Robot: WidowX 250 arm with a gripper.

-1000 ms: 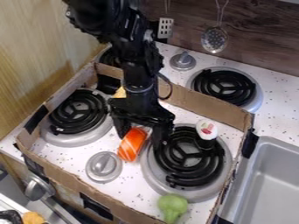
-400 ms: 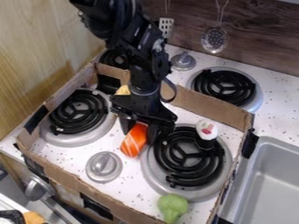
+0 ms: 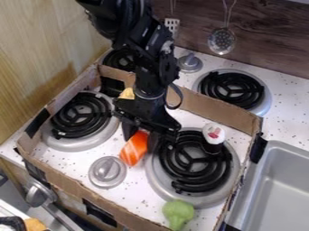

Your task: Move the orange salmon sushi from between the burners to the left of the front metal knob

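Note:
The gripper (image 3: 140, 136) hangs over the left-centre of the stove top, between the front knob and the right front burner. Its fingers are shut on an orange, white-striped piece of toy sushi (image 3: 133, 149), whose upper end is between them and whose lower end sticks out toward the knob. I cannot tell whether the sushi touches the stove. Behind the arm, a bit of a yellow item (image 3: 127, 94) shows. A toy sushi roll with a white top (image 3: 213, 134) stands on the right front burner (image 3: 194, 164). Near the front edge lies a green toy broccoli (image 3: 178, 214).
A low cardboard border (image 3: 220, 113) surrounds the working area. The left burner (image 3: 81, 116) and a silver knob (image 3: 107, 172) lie inside it. Outside are the back right burner (image 3: 232, 90), the sink (image 3: 278, 189) and a hanging skimmer (image 3: 221, 40).
The fingers have come closer together and closed on the orange sushi. It shifted slightly up, then down and left with the gripper. The upper arm has moved a little right.

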